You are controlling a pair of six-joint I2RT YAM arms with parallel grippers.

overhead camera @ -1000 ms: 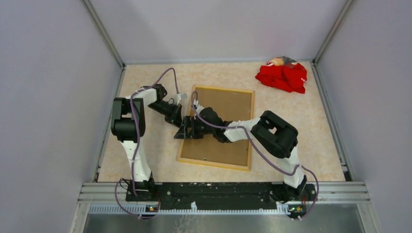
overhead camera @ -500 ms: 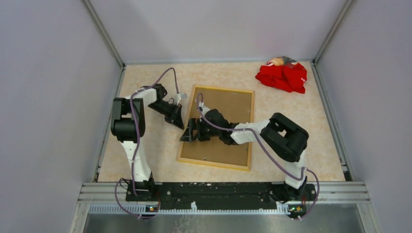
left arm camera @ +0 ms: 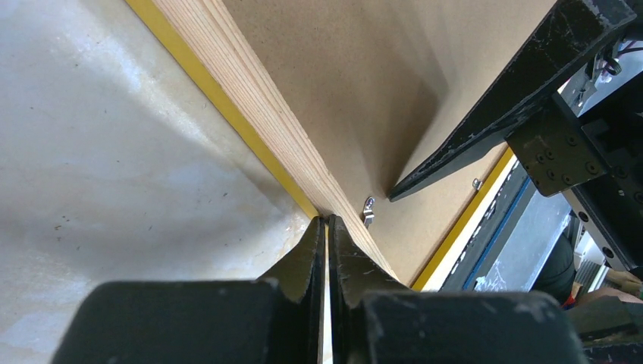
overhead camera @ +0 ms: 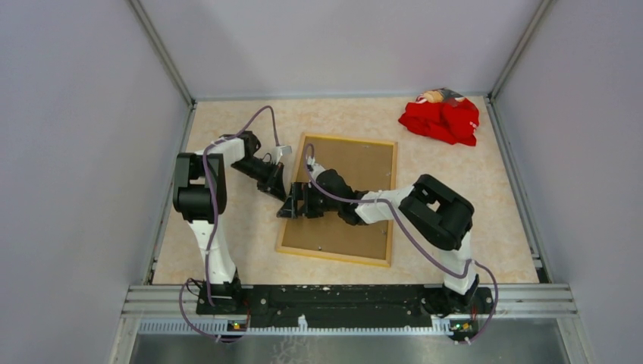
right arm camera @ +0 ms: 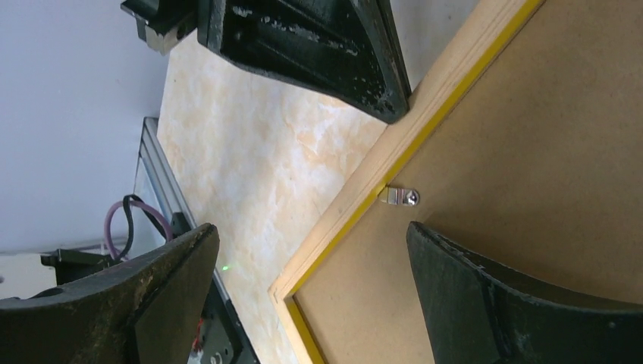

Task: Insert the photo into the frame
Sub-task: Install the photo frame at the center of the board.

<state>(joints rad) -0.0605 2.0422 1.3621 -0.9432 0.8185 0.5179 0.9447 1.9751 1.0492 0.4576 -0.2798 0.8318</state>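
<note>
As left jaws, near-closed, meet the frame (left arm camera: 254,129) and right jaws gape wide, a slip could shove it askew

Frame (overhead camera: 393,199) on the table (overhead camera: 502,196) — cloth (overhead camera: 442,119) behind-right, left claw (overhead camera: 283,191) and right claw (overhead camera: 293,206) at its left edge.

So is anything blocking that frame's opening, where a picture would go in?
Yes. The frame lies back-up, and the brown backing board fills its opening, a small metal tab on the left rail reaching over it. Nothing visible separates the left gripper or the right gripper from the frame.
</note>
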